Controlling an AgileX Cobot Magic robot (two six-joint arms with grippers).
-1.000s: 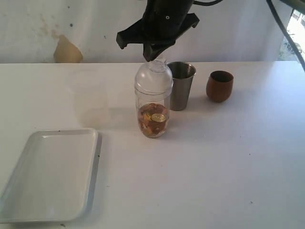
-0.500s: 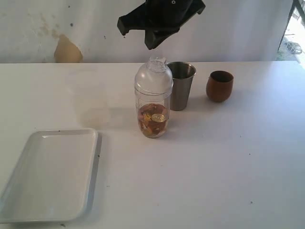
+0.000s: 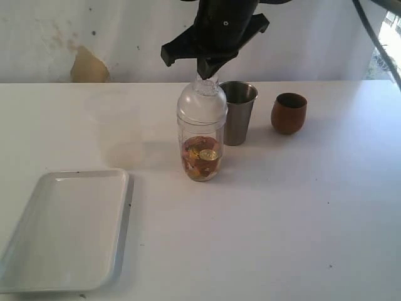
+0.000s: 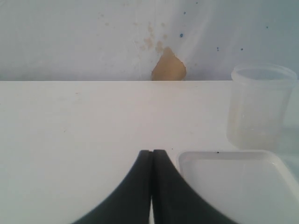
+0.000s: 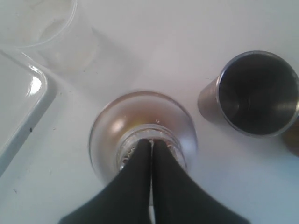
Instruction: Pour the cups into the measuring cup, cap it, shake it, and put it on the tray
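The measuring cup (image 3: 201,157) stands upright mid-table with brown and gold pieces in its bottom and a clear dome lid (image 3: 202,103) on top. My right gripper (image 3: 207,71) is shut and hangs point-down over the lid's knob, its tips (image 5: 152,142) touching or just above it. The steel tumbler (image 3: 238,113) stands right beside the measuring cup, and the wooden cup (image 3: 289,113) sits further right. The white tray (image 3: 62,232) lies at the front left. In the left wrist view my left gripper (image 4: 152,152) is shut and holds nothing, well above the table beside the tray's corner (image 4: 233,186).
A faint clear plastic tub (image 4: 261,105) stands beyond the tray, also in the right wrist view as a clear tub (image 5: 42,28). The steel tumbler (image 5: 257,93) looks dark inside. A wall with a tan patch (image 3: 88,66) backs the table.
The right gripper rose off the lid half a second ago and has come back down onto the lid's knob. The measuring cup, both cups and the tray have not moved.
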